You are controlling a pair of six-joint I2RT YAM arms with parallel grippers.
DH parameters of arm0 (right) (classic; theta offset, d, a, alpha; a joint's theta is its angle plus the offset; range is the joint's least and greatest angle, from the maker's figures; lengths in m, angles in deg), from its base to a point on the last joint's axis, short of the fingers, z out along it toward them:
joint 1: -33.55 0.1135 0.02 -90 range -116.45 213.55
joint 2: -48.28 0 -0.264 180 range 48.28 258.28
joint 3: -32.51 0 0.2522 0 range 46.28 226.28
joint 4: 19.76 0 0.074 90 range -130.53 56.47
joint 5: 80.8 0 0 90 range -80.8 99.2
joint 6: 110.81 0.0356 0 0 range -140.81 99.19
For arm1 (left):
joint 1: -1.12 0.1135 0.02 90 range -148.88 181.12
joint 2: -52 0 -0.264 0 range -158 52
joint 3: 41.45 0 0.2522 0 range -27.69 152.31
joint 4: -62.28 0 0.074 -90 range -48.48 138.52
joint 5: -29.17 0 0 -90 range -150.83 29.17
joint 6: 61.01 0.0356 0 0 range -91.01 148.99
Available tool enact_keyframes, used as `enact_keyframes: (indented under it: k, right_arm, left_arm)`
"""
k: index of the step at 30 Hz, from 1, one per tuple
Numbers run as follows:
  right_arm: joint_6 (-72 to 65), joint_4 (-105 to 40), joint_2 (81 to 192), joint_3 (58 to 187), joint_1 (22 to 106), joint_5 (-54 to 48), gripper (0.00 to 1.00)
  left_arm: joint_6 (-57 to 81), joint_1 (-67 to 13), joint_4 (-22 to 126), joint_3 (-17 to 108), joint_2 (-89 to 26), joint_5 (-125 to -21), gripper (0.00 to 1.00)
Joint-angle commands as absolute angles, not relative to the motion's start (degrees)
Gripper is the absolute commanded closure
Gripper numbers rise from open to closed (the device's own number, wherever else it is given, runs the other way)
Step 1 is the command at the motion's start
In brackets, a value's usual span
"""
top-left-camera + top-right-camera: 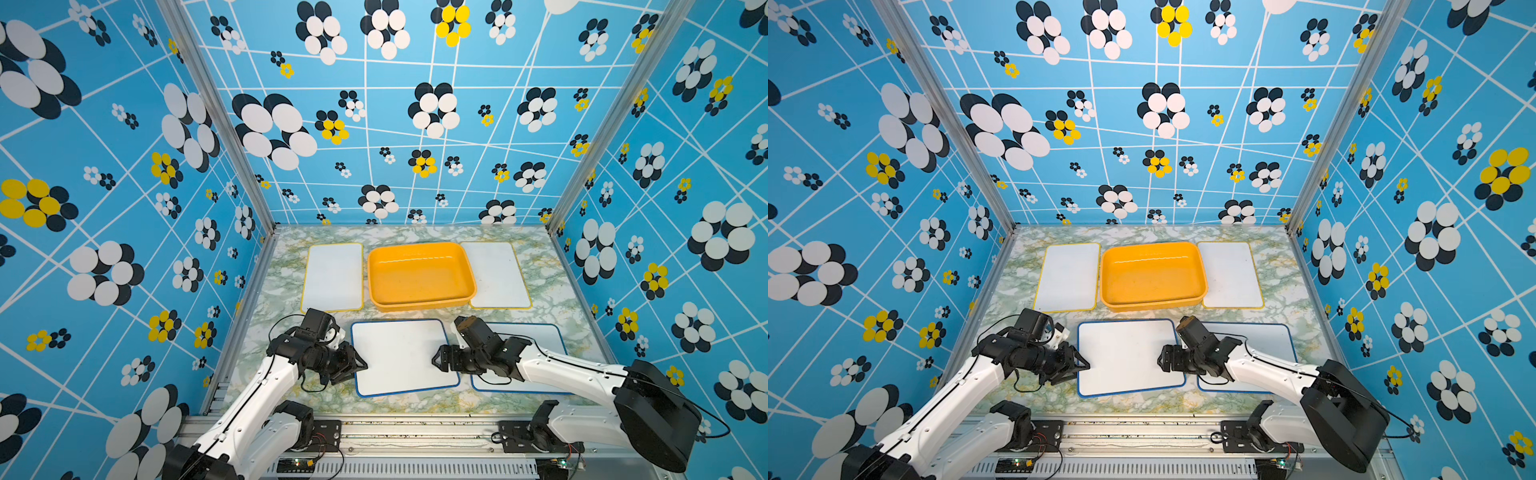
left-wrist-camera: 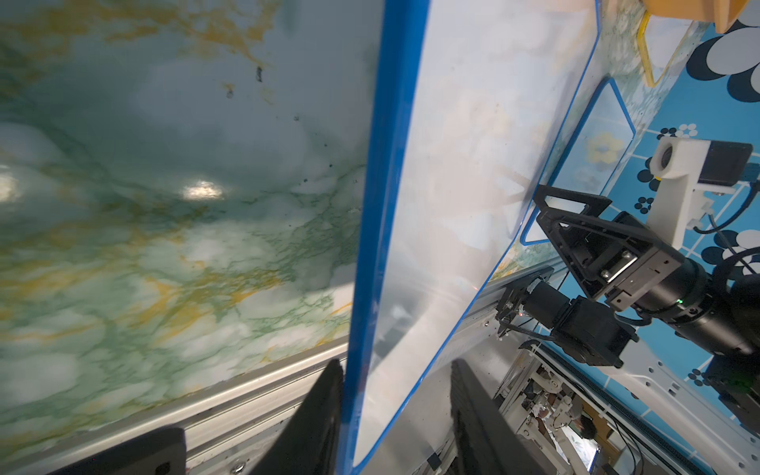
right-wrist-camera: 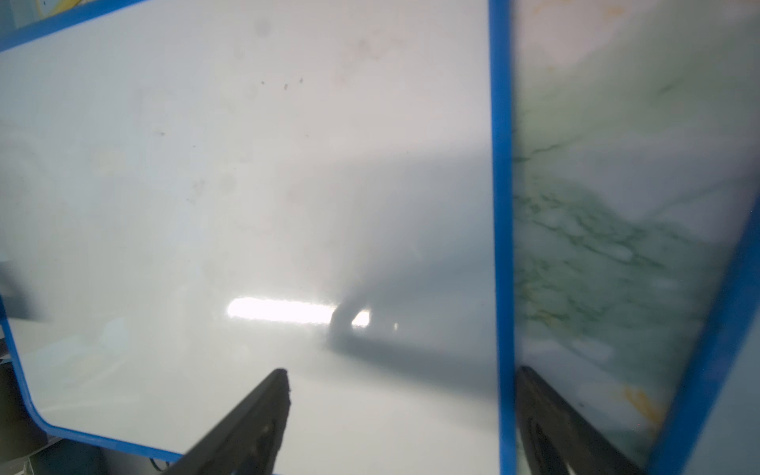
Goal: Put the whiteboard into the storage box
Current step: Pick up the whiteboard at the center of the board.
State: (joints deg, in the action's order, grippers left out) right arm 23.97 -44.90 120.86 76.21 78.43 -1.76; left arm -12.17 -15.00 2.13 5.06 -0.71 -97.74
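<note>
A blue-framed whiteboard [image 1: 403, 357] [image 1: 1127, 357] is tilted, its left edge raised off the marble table, just in front of the storage box [image 1: 419, 305] [image 1: 1152, 305], an empty orange-yellow tray. My left gripper [image 1: 360, 368] [image 2: 395, 366] is at the board's left edge. It is closing, with the blue frame [image 2: 370, 246] between its fingers and one finger [image 2: 325, 403] against that frame. My right gripper [image 1: 435, 360] [image 3: 402, 370] is open at the board's right edge. One of its fingers [image 3: 263, 407] is over the white face and the other is beyond the blue frame [image 3: 501, 205].
Two yellow-framed whiteboards [image 1: 332, 276] [image 1: 496, 274] lie on either side of the box. A second blue-framed whiteboard [image 1: 540, 336] lies under my right arm, close to the first. An aluminium rail [image 1: 395, 432] runs along the table's front, and patterned walls close in the other three sides.
</note>
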Motion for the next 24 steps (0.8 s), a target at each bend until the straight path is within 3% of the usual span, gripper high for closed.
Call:
enact_keyframes:
  k: [1,7,24]
  right_arm:
    - [23.9,-51.7,122.5,74.2,78.7,-3.5,0.12]
    - [24.0,-51.6,122.6,74.2,78.6,-3.5,0.12]
    - [24.3,-49.6,124.4,74.8,78.6,-5.3,0.12]
  left_arm:
    - [-11.4,-14.6,2.2,6.6,-0.8,-101.3,0.62]
    - [-11.6,-14.6,1.2,7.2,0.3,-102.2,0.72]
    - [-16.0,-14.7,6.7,6.1,2.8,-107.1,0.78]
